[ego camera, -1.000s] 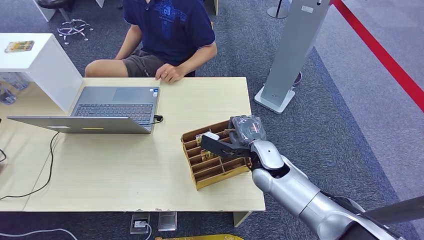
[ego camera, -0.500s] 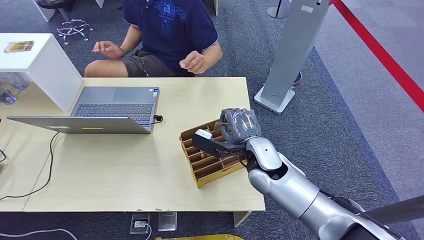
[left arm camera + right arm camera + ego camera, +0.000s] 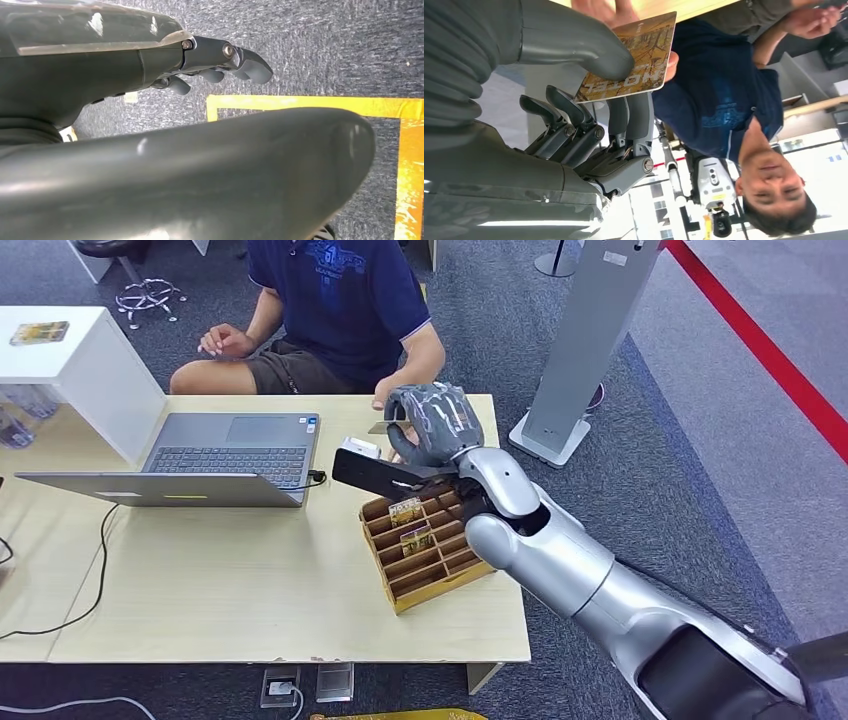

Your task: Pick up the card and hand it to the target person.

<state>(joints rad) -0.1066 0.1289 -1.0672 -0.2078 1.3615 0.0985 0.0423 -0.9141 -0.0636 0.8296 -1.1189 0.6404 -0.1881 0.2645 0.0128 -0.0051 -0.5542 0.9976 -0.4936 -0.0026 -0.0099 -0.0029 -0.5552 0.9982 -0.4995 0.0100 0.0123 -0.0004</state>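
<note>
Between the thumb and fingers of the right hand (image 3: 432,425) sits the card (image 3: 631,57), pinched at one end, its free end pointing away from the palm toward the person (image 3: 335,300). Just beyond that end is the person's hand (image 3: 385,398), near the card. Below the right hand stands the wooden rack (image 3: 425,545) on the table (image 3: 220,570). Beside the hanging left hand (image 3: 215,65), whose fingers are loosely curled on nothing, lies carpet with yellow tape (image 3: 310,102).
</note>
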